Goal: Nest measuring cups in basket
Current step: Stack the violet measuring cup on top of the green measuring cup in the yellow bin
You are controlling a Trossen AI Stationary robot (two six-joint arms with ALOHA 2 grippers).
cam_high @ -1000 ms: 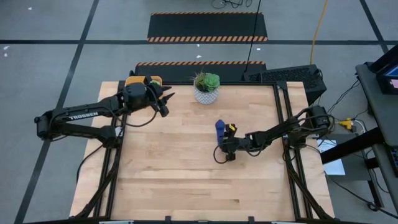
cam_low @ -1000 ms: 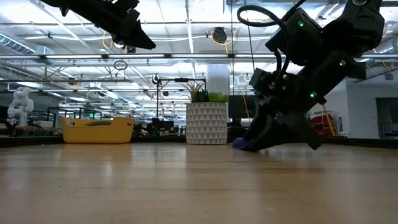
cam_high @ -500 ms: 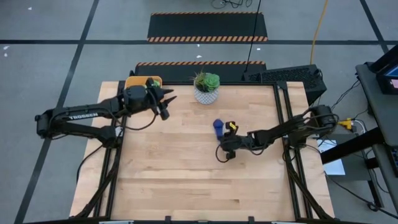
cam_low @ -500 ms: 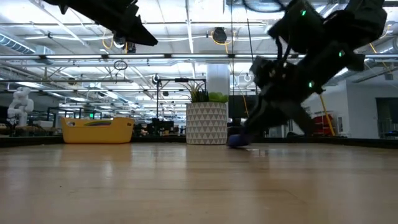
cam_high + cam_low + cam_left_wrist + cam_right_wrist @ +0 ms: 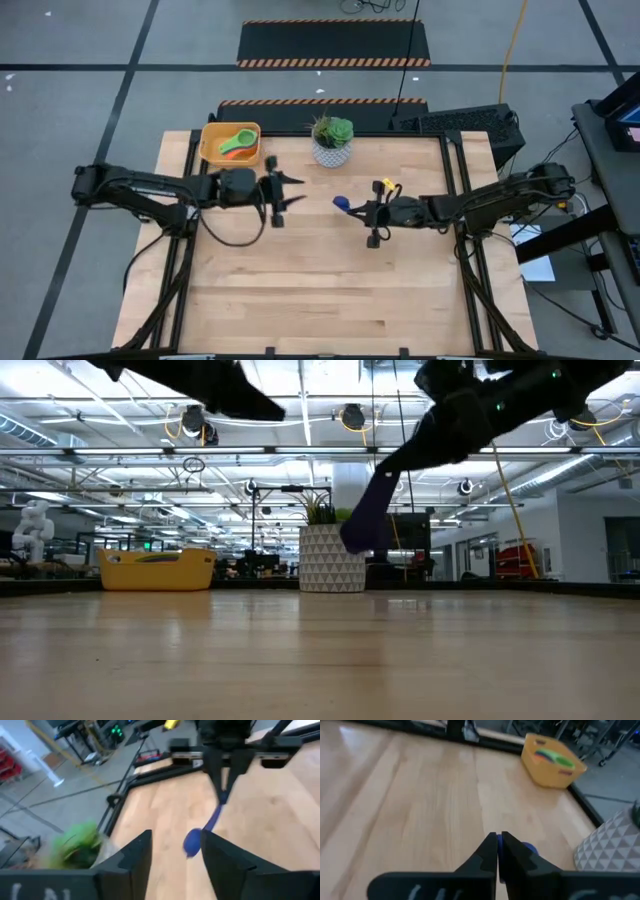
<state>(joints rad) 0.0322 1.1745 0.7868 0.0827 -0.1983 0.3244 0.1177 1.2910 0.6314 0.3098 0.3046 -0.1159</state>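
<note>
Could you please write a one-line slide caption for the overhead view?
Right tool carries a dark blue measuring cup above the table while the open left tool faces it; basket holds green and orange cups.

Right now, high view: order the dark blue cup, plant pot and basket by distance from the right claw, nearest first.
1. Dark blue measuring cup: held in the right claw, mid-table.
2. White plant pot: at the table's back edge, middle.
3. Yellow-orange basket: back left corner, already holding cups.
</note>
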